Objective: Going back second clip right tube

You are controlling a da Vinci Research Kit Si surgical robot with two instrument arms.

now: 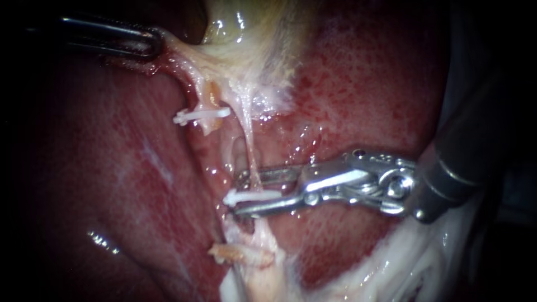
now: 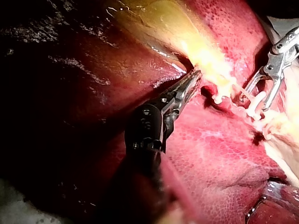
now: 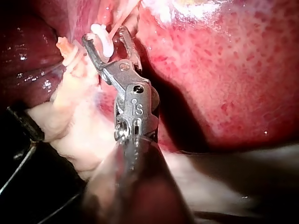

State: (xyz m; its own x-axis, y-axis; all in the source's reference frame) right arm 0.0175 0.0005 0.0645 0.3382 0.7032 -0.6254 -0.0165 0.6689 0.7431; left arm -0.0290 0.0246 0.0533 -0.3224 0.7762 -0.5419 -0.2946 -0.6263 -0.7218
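A thin pale right tube (image 1: 249, 151) runs down from the gallbladder (image 1: 246, 22) over the liver (image 1: 363, 78). My right instrument (image 1: 239, 194) comes in from the right, its jaws open and straddling this tube. A white clip (image 1: 257, 196) sits across the tube in the gap between them. The right wrist view shows the same clip (image 3: 107, 46) between the parted jaws of that instrument (image 3: 105, 35). Another white clip (image 1: 201, 116) sits on the left tube (image 1: 208, 98). At upper left my left instrument (image 1: 152, 45) is shut on pale gallbladder tissue, pulling it taut.
Frayed pale tissue (image 1: 246, 254) hangs below the lower clip. White fatty tissue (image 1: 414, 268) lies at lower right under the right instrument's shaft. In the left wrist view both clips (image 2: 217, 99) lie ahead of the left instrument (image 2: 193, 78), with the right instrument (image 2: 256, 103) beyond.
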